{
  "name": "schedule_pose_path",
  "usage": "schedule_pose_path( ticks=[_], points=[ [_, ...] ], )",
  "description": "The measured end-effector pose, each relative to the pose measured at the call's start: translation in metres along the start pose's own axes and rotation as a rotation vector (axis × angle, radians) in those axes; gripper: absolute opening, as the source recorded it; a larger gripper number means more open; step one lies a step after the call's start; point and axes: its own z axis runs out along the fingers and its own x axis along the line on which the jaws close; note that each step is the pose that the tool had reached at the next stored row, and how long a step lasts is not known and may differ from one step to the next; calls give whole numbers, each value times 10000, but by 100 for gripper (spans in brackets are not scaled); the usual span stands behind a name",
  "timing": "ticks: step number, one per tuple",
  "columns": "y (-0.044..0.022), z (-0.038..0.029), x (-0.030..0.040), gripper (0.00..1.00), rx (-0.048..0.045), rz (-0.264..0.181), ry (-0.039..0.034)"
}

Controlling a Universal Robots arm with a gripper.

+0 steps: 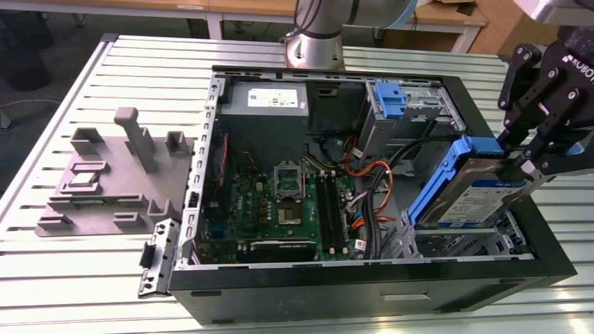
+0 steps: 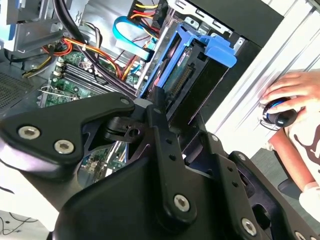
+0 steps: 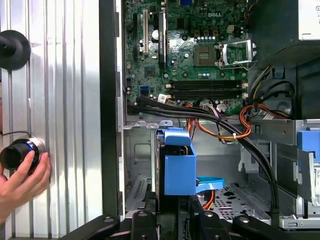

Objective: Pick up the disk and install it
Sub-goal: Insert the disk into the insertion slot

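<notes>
**Disk gripped in the claw, tilted over the open case**

Starting at the exterior view's left, a grey moulded fixture (image 1: 111, 181) lies on the slatted metal worktop (image 1: 55, 278), just beside the open black case (image 1: 371, 296). Inside the case the green board (image 1: 278, 202) lies flat. A grey power box (image 1: 269, 99) sits beyond it, and a bare blue bracket (image 1: 394, 101) is further toward the exterior view's right. Orange and black cables (image 1: 371, 181) run between the board and the drive bay.

At the case's corner on the exterior view's right, the disk (image 1: 464, 191) hangs tilted with its label face showing. Its lower end is down inside the case wall and its upper end is raised. Whether that lower end rests on the bay I cannot tell. The claw (image 1: 518, 163) is clenched on the raised end, its black fingers pinching the blue carrier from both sides.

The exterior view takes in the whole case and the fixture. The wrist views add a person. In the first wrist view a hand (image 3: 22, 182) rests on the worktop outside the case wall, its fingers curled round a dark round knob (image 3: 17, 154). That view also looks along the disk's edge, showing the carrier standing between the claw's links above the metal bay floor. In the second wrist view the claw's black linkage is close up. One finger reaches up to the disk's side, and the disk's connector edge shows below the carrier's blue handle. The hand lies over the knob on the slats beside the case.
</notes>
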Motion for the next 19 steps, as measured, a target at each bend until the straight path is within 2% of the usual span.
schedule_pose_path(
  ticks=[9, 16, 17, 18, 19],
  points=[
    [0, 160, 12, 35, 0, 0, -2],
    [0, 160, 12, 35, 0, 0, 2],
    [0, 160, 12, 36, 1, 0, 2],
    [0, 160, 12, 42, 0, 0, 1],
    [0, 162, 12, 42, 0, 0, -1]
  ],
)
